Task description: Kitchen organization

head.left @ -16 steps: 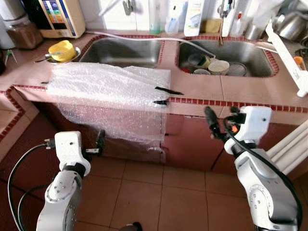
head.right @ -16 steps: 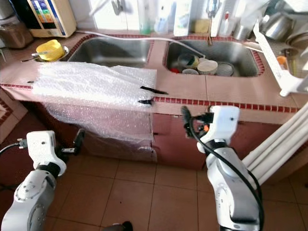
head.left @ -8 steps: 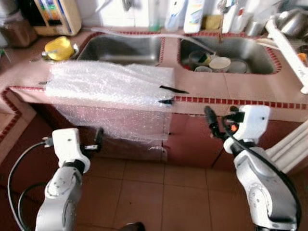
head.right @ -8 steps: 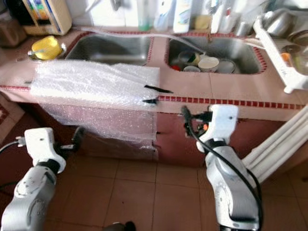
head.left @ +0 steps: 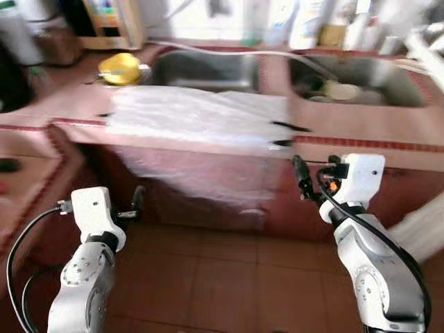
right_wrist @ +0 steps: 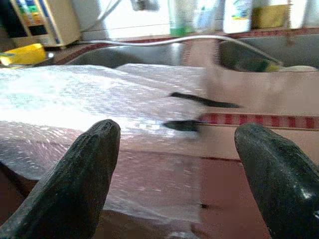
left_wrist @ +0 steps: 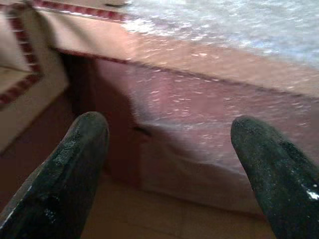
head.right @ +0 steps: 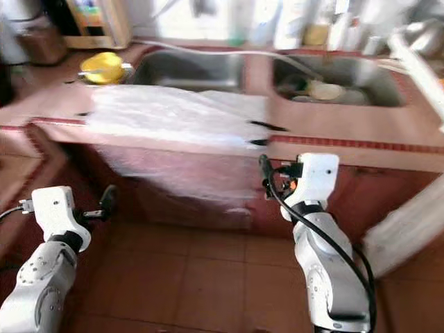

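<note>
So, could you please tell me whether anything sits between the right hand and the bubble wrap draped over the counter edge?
Nothing visible does. The right hand is open and empty, facing the bubble wrap across open air in front of the counter. The left hand is also open, below the sheet's hanging part.

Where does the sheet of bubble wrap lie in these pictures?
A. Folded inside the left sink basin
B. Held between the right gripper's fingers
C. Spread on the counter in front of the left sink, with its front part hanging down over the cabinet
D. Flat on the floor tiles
C: the bubble wrap covers the counter before the left sink and hangs over the edge.
</note>
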Controlling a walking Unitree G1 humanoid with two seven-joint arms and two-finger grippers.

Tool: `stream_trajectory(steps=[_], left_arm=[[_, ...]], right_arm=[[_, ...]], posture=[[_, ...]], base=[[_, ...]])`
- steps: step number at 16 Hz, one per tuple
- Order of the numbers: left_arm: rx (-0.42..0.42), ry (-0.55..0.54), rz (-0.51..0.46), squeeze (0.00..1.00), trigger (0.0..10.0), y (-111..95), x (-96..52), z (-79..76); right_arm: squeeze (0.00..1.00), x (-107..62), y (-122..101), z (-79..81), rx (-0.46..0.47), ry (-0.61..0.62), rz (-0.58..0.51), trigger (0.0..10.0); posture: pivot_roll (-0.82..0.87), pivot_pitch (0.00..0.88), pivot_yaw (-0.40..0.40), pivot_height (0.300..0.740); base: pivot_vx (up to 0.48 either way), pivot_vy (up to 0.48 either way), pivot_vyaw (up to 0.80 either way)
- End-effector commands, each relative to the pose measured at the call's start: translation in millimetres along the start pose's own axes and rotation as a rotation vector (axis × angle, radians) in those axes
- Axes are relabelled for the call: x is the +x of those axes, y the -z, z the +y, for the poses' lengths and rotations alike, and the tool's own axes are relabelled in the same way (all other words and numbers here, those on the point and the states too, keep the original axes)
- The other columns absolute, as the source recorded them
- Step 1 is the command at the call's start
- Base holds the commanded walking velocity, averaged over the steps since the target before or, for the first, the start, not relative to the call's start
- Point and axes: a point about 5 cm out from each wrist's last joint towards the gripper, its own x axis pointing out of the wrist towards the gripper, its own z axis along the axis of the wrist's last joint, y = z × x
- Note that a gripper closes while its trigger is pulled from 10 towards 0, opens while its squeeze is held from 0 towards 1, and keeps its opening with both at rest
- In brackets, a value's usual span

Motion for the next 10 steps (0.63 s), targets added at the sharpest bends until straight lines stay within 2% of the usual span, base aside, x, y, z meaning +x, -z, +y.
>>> stream_trajectory(steps=[1, 7, 10], left_arm=[[-0.001, 0.016, 0.009, 0.00, 10.0, 0.9, 1.3, -5.5], [0.001, 0.017, 0.017, 0.00, 10.0, 2.3, 1.8, -5.4], [0.023, 0.031, 0.015, 0.00, 10.0, 2.7, 1.8, -8.8]], right_arm=[[0.00, -2.4, 0.2, -8.1, -0.016, 0.037, 0.004, 10.0], [0.00, -1.7, 0.1, -7.6, -0.017, 0.045, 0.000, 10.0], [0.00, -2.2, -0.3, -8.4, -0.020, 0.053, -0.003, 10.0]], posture=[[-0.07, 0.126, 0.035, 0.740], [-0.06, 0.126, 0.037, 0.740], [-0.06, 0.123, 0.037, 0.740]], base=[[0.000, 0.469, 0.00], [0.000, 0.433, 0.00], [0.000, 0.000, 0.00]])
